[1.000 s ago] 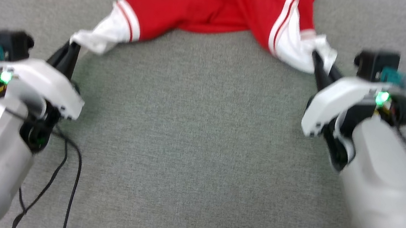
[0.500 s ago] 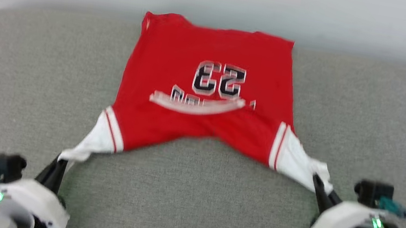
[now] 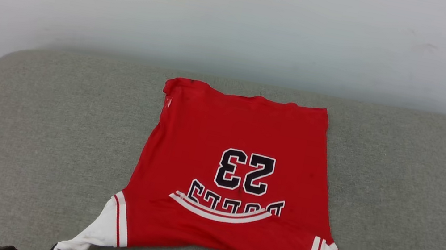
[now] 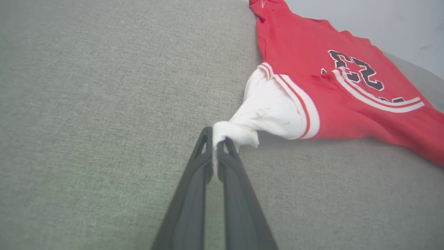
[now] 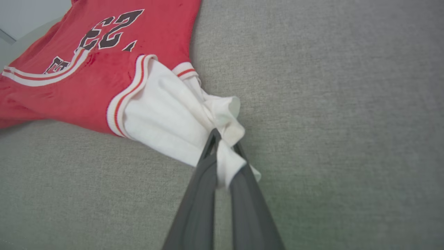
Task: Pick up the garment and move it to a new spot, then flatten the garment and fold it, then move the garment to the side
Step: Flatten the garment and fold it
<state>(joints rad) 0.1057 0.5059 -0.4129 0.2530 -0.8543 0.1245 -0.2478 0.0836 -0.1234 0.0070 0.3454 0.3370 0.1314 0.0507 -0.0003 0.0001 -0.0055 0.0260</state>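
Pinching white sleeves of bright red jersey T-shirt [image 3: 240, 132] on grey fabric cushion [image 3: 48, 114] with dark-fingered left gripper [image 4: 216, 136], right gripper [image 5: 226, 139].

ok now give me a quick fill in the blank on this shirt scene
1. The left claw and the right claw each grip one ____ of the garment.
2. The parts they grip are coloured ____.
3. The number printed on its red body reads ____.
4. It lies on a ____ padded surface.

Missing words: sleeve; white; 23; grey
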